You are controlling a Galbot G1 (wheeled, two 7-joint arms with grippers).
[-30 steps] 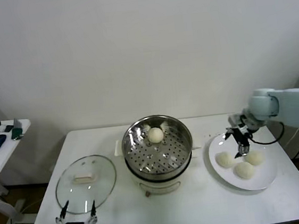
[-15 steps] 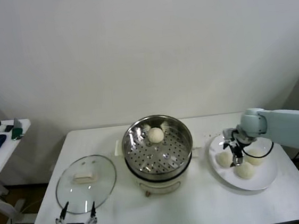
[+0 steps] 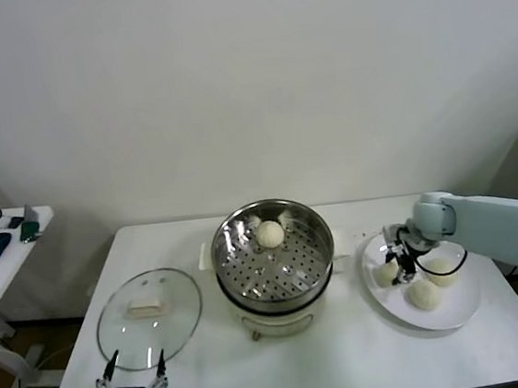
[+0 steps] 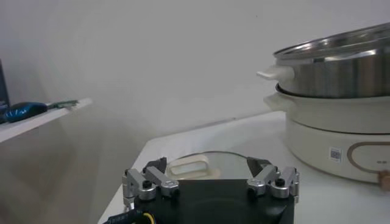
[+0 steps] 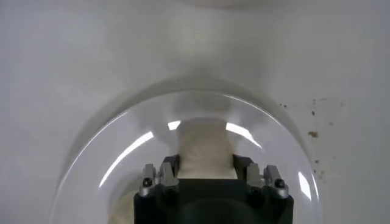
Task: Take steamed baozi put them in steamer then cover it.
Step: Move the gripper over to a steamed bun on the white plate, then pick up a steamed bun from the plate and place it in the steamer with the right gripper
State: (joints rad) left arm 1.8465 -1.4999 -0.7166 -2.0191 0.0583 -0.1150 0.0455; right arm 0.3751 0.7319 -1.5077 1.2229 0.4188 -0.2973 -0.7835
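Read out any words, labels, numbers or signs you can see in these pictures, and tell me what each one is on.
No text can be read anywhere.
Small square sticker on the steamer base: too small and blurred to read, looks like a code patch.
Outlined panel on the same base: no lettering can be made out.
Cover, plate and baozi: no markings.

- The right gripper (image 3: 399, 264) is lowered at the far right, fingers clamped on a bun.
- The left gripper (image 3: 130, 382) is parked near-left, fingers spread.
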